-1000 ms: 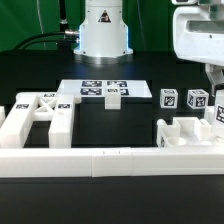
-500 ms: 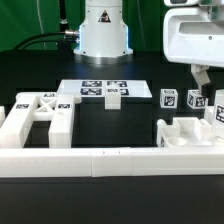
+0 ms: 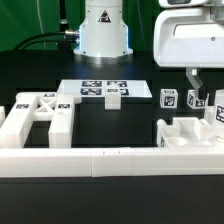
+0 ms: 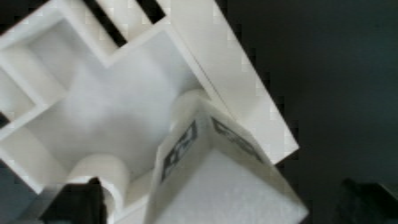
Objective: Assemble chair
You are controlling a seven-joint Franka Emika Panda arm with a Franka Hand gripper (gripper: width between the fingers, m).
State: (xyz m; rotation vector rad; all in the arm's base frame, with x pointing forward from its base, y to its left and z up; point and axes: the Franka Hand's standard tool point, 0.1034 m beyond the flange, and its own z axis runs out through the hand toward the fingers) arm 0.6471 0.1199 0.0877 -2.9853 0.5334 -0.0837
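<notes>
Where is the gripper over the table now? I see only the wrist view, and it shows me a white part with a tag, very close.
Observer: The gripper hangs at the exterior view's right, just over a tall tagged chair block.
Operator: Does it grip that block?
Observer: Not that I can see. Its jaws stand open.
Operator: Are there other chair parts farther away?
Observer: Yes, a bigger white chair piece lies at the exterior view's left, well apart from that block.

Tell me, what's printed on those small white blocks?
Black-and-white square tags on the small white blocks; clearest in the exterior view.
</notes>
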